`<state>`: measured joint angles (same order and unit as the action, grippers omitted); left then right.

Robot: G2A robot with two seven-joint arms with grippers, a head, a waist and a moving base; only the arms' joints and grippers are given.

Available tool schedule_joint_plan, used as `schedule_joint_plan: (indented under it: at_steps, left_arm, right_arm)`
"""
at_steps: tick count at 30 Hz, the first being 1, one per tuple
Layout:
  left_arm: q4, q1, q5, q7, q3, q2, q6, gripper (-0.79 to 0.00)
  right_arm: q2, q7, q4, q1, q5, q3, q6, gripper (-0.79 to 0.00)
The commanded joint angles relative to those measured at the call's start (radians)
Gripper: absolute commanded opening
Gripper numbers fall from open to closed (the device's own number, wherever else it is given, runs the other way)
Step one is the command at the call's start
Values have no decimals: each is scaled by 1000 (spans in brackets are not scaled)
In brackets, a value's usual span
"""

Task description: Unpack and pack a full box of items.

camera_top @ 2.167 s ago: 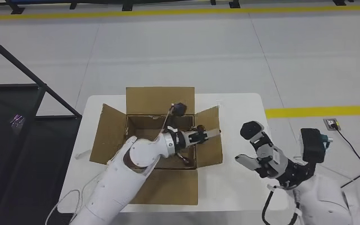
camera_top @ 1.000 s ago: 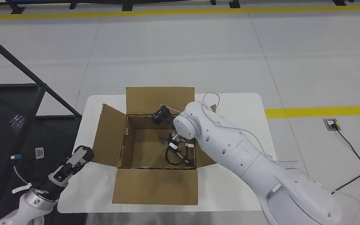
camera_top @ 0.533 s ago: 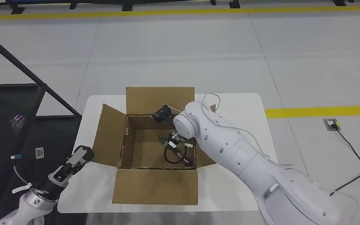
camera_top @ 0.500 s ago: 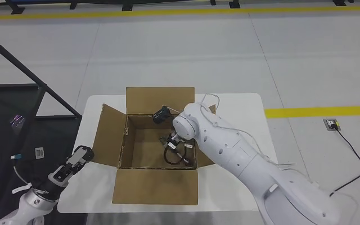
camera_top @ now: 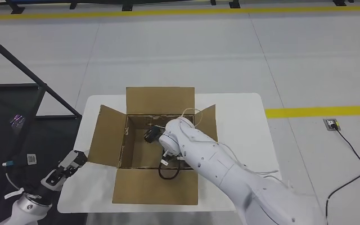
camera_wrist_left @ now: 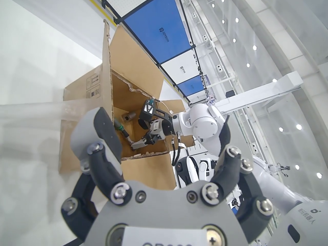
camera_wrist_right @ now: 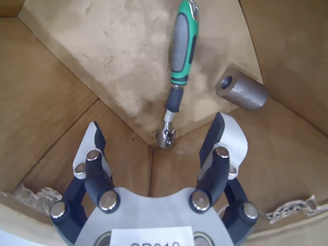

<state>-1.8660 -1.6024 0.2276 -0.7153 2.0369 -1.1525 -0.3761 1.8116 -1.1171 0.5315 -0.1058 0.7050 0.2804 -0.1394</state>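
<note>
Top view: a cardboard box [camera_top: 160, 100] stands on the white bench [camera_top: 236, 118] with all four flaps folded outward. It sits left of the bench's middle, and its near flap reaches toward the near edge. The right arm [camera_top: 191, 149] bends over the box's right side and dips into it.

In the right wrist view the right claw [camera_wrist_right: 156, 125] hangs inside the box with its fingers [camera_wrist_right: 217, 129] spread wide and nothing between them. Below it on the box floor lies a ratchet wrench [camera_wrist_right: 180, 52] with a green and grey handle. The wrench's metal head is tucked into a corner of the floor, though which corner cannot be told. A short metal cylinder [camera_wrist_right: 242, 92] lies on its side just beside the wrench, apart from it, against the foot of one wall.

The left claw [camera_top: 72, 162] is at the bench's left edge toward the near corner, near the box's left flap. The left wrist view shows the left claw spread and empty, facing the open box, with the right claw inside near the wrench and cylinder.
</note>
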Motion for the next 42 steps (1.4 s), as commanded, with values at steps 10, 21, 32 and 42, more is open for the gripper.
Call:
schedule_joint_plan:
  at_steps: [10, 21, 32, 42]
  left_arm:
    - [-2, -18, 13, -2, 9, 6, -13, 0]
    - [25, -18, 32, -4, 21, 14, -13, 0]
    - [31, -7, 44, -22, 26, 24, -3, 0]
    - [29, -1, 40, -34, 23, 32, 7, 0]
  right_arm:
    - [88, 90, -217, -4, 3, 4, -7, -413]
    - [135, 169, -321, -8, 6, 22, 26, -397]
    - [150, 252, -385, -26, -21, 59, 114, -453]
    - [143, 291, -396, -43, 4, 68, 158, -425]
